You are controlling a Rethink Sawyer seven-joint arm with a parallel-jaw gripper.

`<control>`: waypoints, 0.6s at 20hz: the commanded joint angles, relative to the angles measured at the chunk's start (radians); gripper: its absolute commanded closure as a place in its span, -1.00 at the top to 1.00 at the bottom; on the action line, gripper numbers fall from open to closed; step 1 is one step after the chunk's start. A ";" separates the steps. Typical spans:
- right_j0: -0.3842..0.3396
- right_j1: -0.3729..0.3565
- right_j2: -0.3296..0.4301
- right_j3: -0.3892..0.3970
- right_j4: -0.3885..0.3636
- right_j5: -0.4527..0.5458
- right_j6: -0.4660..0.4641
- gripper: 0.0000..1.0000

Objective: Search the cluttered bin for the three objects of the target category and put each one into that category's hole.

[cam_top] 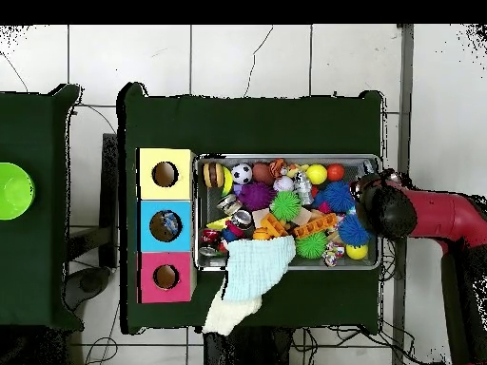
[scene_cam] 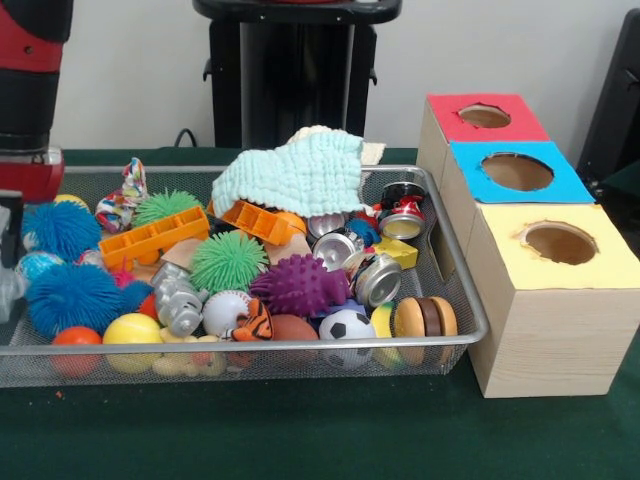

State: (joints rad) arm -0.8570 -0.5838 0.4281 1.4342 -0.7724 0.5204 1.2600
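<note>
a: so, progress? a clear bottle shows at the bin's end, by the gripper; something pale sits inside the blue hole [cam_top: 165, 226].
b: unconfirmed. arm [cam_top: 433, 217] is over the bin's end; claw state cannot be told.

Gripper [cam_top: 366, 190] fingers hidden (arm overhead); cloth [scene_cam: 295, 172] covers bin [scene_cam: 478, 305] contents.

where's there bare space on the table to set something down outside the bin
Bare green table runs along the front of the wire bin and the wooden box. In the overhead view, another strip lies beyond the bin. The bin itself is packed, a pale cloth spills over its back rim, and the arm hangs over one end.
</note>
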 commanded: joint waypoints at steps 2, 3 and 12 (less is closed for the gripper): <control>0.023 -0.187 0.010 0.222 0.118 0.058 0.081 -1.00; 0.022 -0.204 0.016 0.235 0.139 0.069 0.080 -1.00; 0.062 -0.354 0.006 0.327 0.315 0.152 0.109 -1.00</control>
State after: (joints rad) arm -0.8349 -0.8167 0.4274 1.6055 -0.5735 0.5268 1.2600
